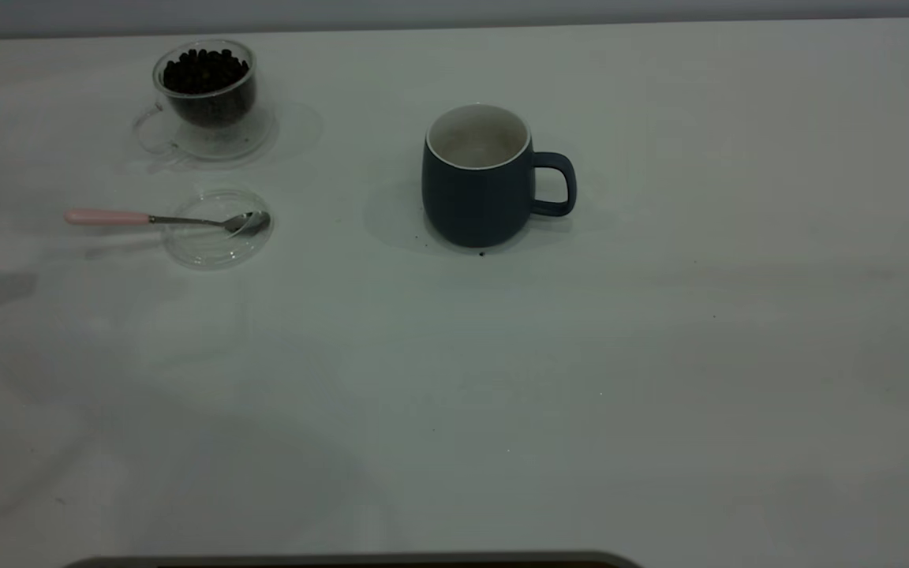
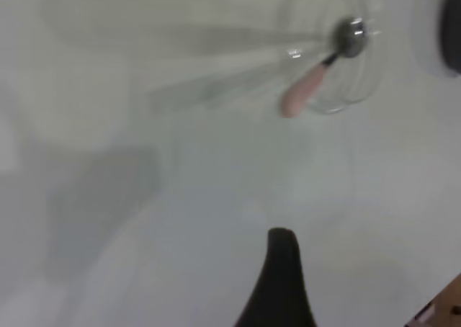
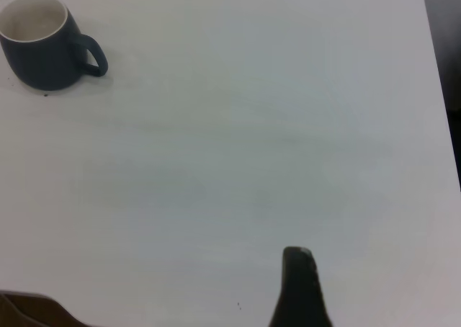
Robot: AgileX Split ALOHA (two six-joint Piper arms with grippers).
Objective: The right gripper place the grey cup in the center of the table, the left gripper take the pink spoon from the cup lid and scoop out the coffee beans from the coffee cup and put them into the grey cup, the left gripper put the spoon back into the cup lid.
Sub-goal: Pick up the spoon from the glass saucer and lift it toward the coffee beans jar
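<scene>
The grey cup (image 1: pixel 476 189) stands upright near the table's (image 1: pixel 660 355) middle, handle to the right, its white inside showing nothing; it also shows far off in the right wrist view (image 3: pixel 43 50). The coffee cup (image 1: pixel 206 99), full of coffee beans (image 1: pixel 206 72), stands at the back left. In front of it lies the cup lid (image 1: pixel 218 241) with the pink spoon (image 1: pixel 107 217) resting its bowl in it, handle out to the left. The left gripper (image 2: pixel 282 269) hangs over bare table short of the spoon (image 2: pixel 306 89) and lid (image 2: pixel 346 89). The right gripper (image 3: pixel 299 284) is over bare table, far from the cup.
A tiny dark speck (image 1: pixel 482 254) lies by the grey cup's base. A dark strip (image 1: pixel 344 562) runs along the near edge. The table's right edge (image 3: pixel 439 125) shows in the right wrist view. Neither arm shows in the exterior view.
</scene>
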